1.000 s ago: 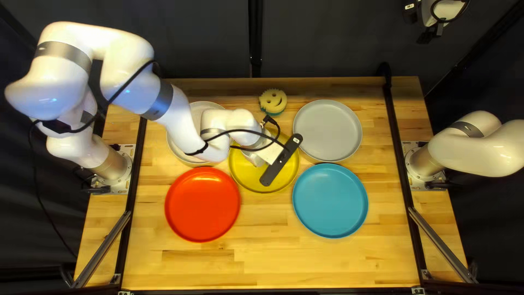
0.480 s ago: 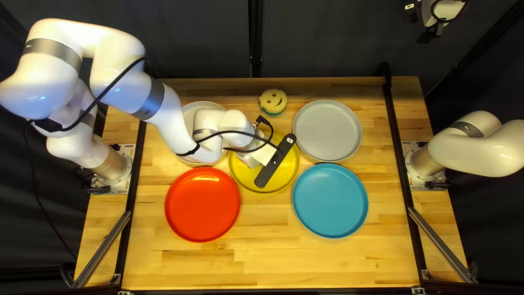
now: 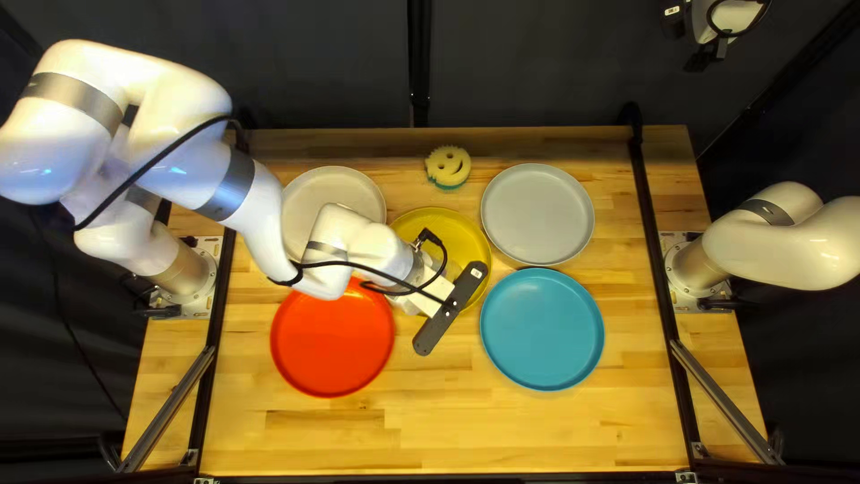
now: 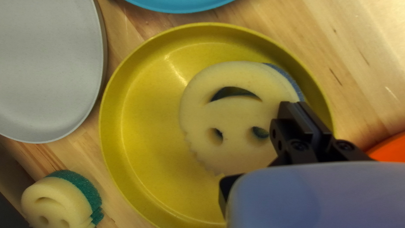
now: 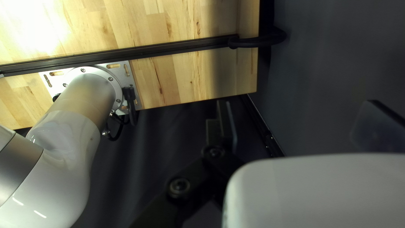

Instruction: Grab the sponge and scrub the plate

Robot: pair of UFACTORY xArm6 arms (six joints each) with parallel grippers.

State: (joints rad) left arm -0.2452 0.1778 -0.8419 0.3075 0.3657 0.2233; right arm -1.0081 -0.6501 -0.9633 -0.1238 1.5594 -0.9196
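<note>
Currently, the left arm (image 3: 264, 220) has shifted its wrist toward the lower part of the top left view. Its mount now extends past the lower edge of the yellow plate (image 3: 448, 215), over bare wood. The white plate (image 3: 318, 190), left of center at the top, is less covered, while the upper part of the red plate (image 3: 327, 363) lies under the wrist. This shift is consistent with carrying the sponge off the plate; the pick-up phase appears complete.

The left gripper (image 4: 301, 108) is clenched, its fingers set close together, and appears to grasp the sponge (image 4: 236, 109) by its edge, near the blue backing. The exact contact area is partly hidden. The sponge is over the yellow plate, with its cream face toward the wrist camera and the fingers close to the rim. Whether its underside touches the plate cannot be determined. It is hidden in the top left view.

The next motion should carry the sponge outward, off the yellow plate. Continued outward travel should take it over the rim and above the bare wood.

The right gripper (image 5: 299, 118) is released: fingers apart, nothing between them. The spare sponge (image 3: 448, 163), at upper center of the top left view, stands on the table, clear of both tools.
</note>
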